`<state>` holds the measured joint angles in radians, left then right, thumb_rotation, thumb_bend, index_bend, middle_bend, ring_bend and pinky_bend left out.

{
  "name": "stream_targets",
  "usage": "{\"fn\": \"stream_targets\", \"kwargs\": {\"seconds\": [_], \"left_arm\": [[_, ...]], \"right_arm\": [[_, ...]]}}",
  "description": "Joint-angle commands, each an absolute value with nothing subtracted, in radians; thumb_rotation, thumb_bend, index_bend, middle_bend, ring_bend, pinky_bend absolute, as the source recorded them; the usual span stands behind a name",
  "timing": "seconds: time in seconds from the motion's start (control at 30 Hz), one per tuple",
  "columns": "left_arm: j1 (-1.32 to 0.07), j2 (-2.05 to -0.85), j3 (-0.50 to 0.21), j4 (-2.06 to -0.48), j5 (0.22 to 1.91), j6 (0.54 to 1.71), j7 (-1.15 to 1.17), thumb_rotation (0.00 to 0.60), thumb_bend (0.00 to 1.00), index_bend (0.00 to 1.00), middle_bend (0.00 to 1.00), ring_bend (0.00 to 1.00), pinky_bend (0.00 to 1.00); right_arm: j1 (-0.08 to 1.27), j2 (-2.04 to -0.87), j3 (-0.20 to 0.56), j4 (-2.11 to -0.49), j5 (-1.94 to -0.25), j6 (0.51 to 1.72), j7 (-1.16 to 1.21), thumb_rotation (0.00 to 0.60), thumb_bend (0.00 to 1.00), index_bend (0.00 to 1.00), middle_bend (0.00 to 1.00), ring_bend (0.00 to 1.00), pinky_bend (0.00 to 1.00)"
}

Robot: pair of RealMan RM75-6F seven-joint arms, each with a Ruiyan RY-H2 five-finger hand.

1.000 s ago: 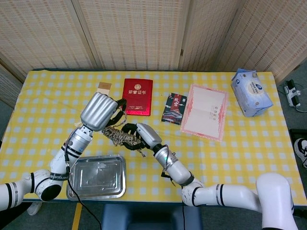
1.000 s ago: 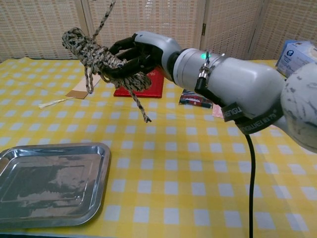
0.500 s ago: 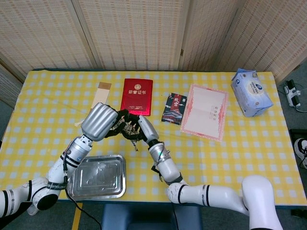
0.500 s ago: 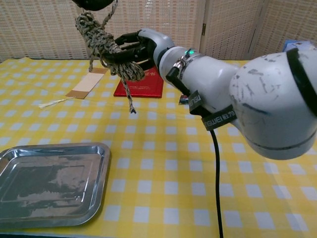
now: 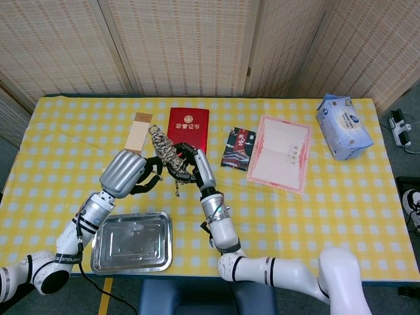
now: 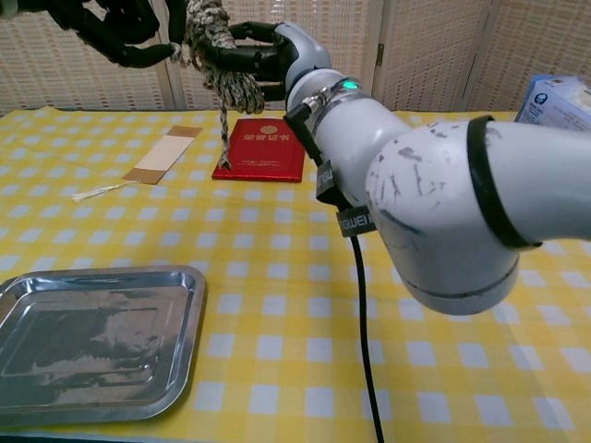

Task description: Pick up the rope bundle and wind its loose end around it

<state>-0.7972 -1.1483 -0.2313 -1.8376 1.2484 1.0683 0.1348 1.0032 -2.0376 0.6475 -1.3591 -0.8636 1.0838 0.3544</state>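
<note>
- Above the surface (image 5: 315, 210), well clear of the checked cloth, I have the rope bundle (image 5: 165, 152) held up in front of the red booklet (image 5: 189, 130).
- My right robot hand (image 5: 190, 164) is clamped around the bundle's lower part; the chest view shows its dark fingers (image 6: 247, 57) wrapped on the coils.
- My left robot hand (image 5: 146, 176) sits just beside the bundle with its fingers curled; whether it pinches any strand I cannot tell, as the contact is hidden in both views.
- One loose end (image 6: 223, 129) hangs straight down below the coils.
- For a clean wrap, I judge the right grip should stay firm and steady while the left takes the loose end near the bundle and leads it around the middle.
- Tension matters: a slack turn would likely slide off the coils.
- I would keep clear of the tray (image 5: 132, 241) below so the dangling end does not snag.
</note>
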Motion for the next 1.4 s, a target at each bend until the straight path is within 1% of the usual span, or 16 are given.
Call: {"fn": "stream_targets", "kwargs": {"seconds": [0.03, 0.3, 0.57, 0.73, 0.8, 0.9, 0.97, 1.0, 1.07, 1.1, 1.13, 1.17, 1.23, 1.33, 1.4], "left_arm": [[-0.789, -1.139, -0.222, -1.824, 1.239, 1.044, 0.113, 0.600, 0.50, 0.64, 0.94, 0.87, 0.82], [-0.774, -1.141, -0.217, -1.757, 1.188, 1.015, 0.088, 0.600, 0.50, 0.64, 0.94, 0.87, 0.82], [-0.757, -1.146, -0.214, -1.670, 1.140, 0.982, 0.047, 0.600, 0.50, 0.64, 0.94, 0.87, 0.82], [-0.753, -1.152, -0.217, -1.643, 1.125, 0.969, 0.033, 0.600, 0.50, 0.63, 0.94, 0.87, 0.82], [-0.751, -1.153, -0.219, -1.636, 1.122, 0.966, 0.025, 0.600, 0.50, 0.61, 0.94, 0.86, 0.82], [-0.743, -1.147, -0.221, -1.638, 1.128, 0.967, 0.009, 0.600, 0.49, 0.52, 0.94, 0.86, 0.82], [-0.743, -1.132, -0.213, -1.649, 1.129, 0.948, 0.016, 0.600, 0.47, 0.43, 0.92, 0.83, 0.82], [-0.744, -1.123, -0.209, -1.658, 1.125, 0.936, 0.022, 0.600, 0.43, 0.34, 0.89, 0.80, 0.82], [-0.746, -1.100, -0.203, -1.681, 1.110, 0.906, 0.028, 0.600, 0.33, 0.13, 0.70, 0.65, 0.78], [-0.746, -1.093, -0.203, -1.689, 1.105, 0.899, 0.025, 0.600, 0.29, 0.05, 0.57, 0.54, 0.72], [-0.744, -1.089, -0.204, -1.693, 1.102, 0.897, 0.021, 0.600, 0.26, 0.01, 0.42, 0.41, 0.63], [-0.742, -1.087, -0.205, -1.695, 1.100, 0.897, 0.017, 0.600, 0.24, 0.00, 0.32, 0.31, 0.55], [-0.734, -1.088, -0.206, -1.690, 1.100, 0.908, 0.009, 0.600, 0.23, 0.00, 0.20, 0.18, 0.43], [-0.713, -1.093, -0.207, -1.674, 1.103, 0.942, 0.001, 0.600, 0.23, 0.00, 0.10, 0.08, 0.29], [-0.690, -1.097, -0.206, -1.661, 1.103, 0.985, 0.008, 0.600, 0.23, 0.00, 0.08, 0.06, 0.25]], "right_arm": [[0.985, -2.044, 0.656, -1.352, -0.929, 1.081, 0.431, 0.600, 0.61, 0.82, 0.68, 0.77, 0.68], [0.930, -1.991, 0.635, -1.405, -1.016, 1.060, 0.529, 0.600, 0.61, 0.83, 0.68, 0.77, 0.68], [0.883, -1.925, 0.610, -1.457, -1.065, 1.038, 0.570, 0.600, 0.61, 0.83, 0.68, 0.77, 0.69], [0.872, -1.901, 0.595, -1.471, -1.079, 1.022, 0.578, 0.600, 0.61, 0.83, 0.68, 0.77, 0.69], [0.868, -1.889, 0.587, -1.480, -1.084, 1.016, 0.573, 0.600, 0.61, 0.83, 0.68, 0.77, 0.69], [0.863, -1.862, 0.571, -1.498, -1.097, 1.012, 0.538, 0.600, 0.61, 0.83, 0.68, 0.77, 0.69], [0.860, -1.850, 0.563, -1.508, -1.091, 1.013, 0.508, 0.600, 0.61, 0.83, 0.68, 0.77, 0.69], [0.858, -1.844, 0.559, -1.514, -1.089, 1.014, 0.495, 0.600, 0.61, 0.83, 0.68, 0.77, 0.69], [0.852, -1.829, 0.554, -1.531, -1.082, 1.016, 0.470, 0.600, 0.61, 0.83, 0.68, 0.77, 0.69], [0.849, -1.821, 0.551, -1.538, -1.080, 1.016, 0.459, 0.600, 0.61, 0.83, 0.68, 0.77, 0.69], [0.846, -1.814, 0.547, -1.545, -1.077, 1.017, 0.449, 0.600, 0.61, 0.83, 0.68, 0.77, 0.69], [0.842, -1.806, 0.544, -1.553, -1.074, 1.017, 0.439, 0.600, 0.61, 0.83, 0.68, 0.77, 0.69], [0.833, -1.788, 0.535, -1.568, -1.068, 1.017, 0.418, 0.600, 0.61, 0.83, 0.68, 0.77, 0.69], [0.817, -1.756, 0.522, -1.594, -1.058, 1.013, 0.395, 0.600, 0.61, 0.83, 0.68, 0.77, 0.69], [0.802, -1.730, 0.513, -1.613, -1.052, 1.009, 0.384, 0.600, 0.61, 0.83, 0.68, 0.77, 0.69]]}}
